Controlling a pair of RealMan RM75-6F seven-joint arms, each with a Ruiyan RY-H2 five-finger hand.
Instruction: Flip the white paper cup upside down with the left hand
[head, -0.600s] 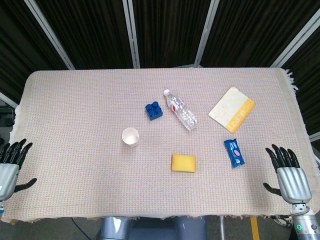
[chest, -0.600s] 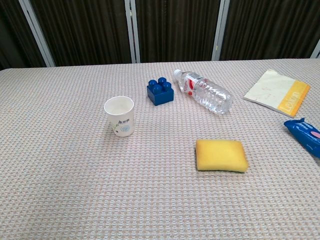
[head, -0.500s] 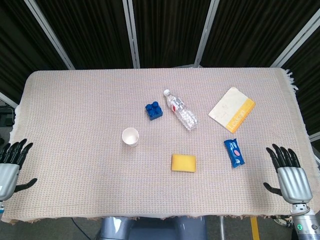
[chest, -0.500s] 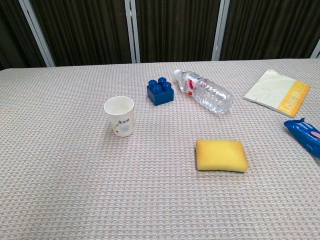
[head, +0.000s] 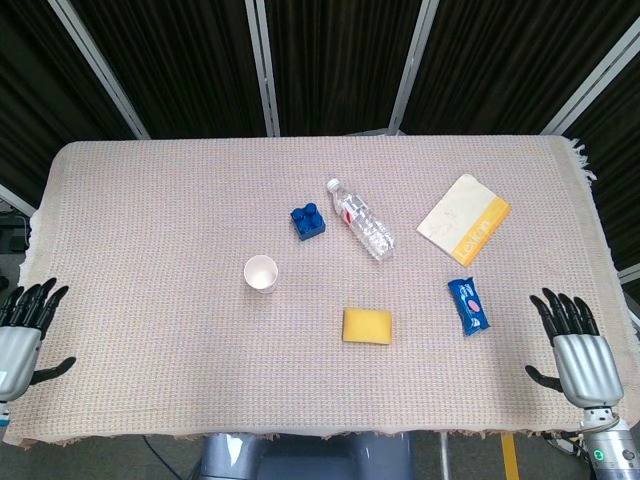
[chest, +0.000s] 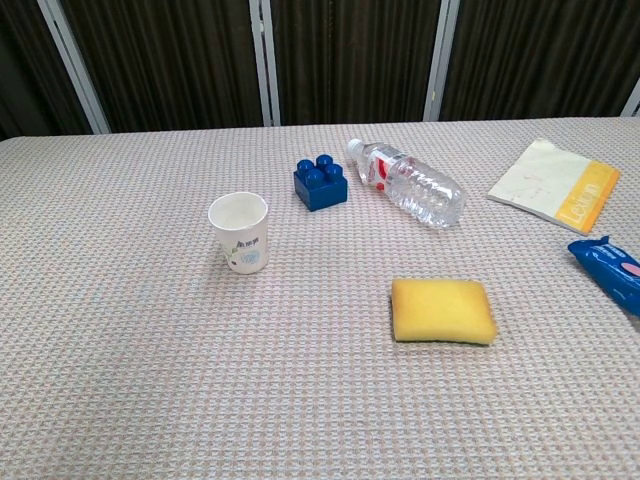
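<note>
The white paper cup (head: 261, 273) (chest: 240, 232) stands upright, mouth up, on the woven cloth a little left of the table's middle. My left hand (head: 20, 335) is at the table's near left corner, far from the cup, fingers spread and holding nothing. My right hand (head: 577, 351) is at the near right corner, fingers spread too, with nothing in it. Neither hand shows in the chest view.
A blue brick (head: 308, 221) and a lying clear water bottle (head: 362, 220) sit behind the cup. A yellow sponge (head: 367, 326) lies to its right, nearer the front. A blue packet (head: 469, 306) and a white-and-orange booklet (head: 463, 218) lie on the right side.
The left hand has stayed where it was at the table corner. Everything on the table is as before.
</note>
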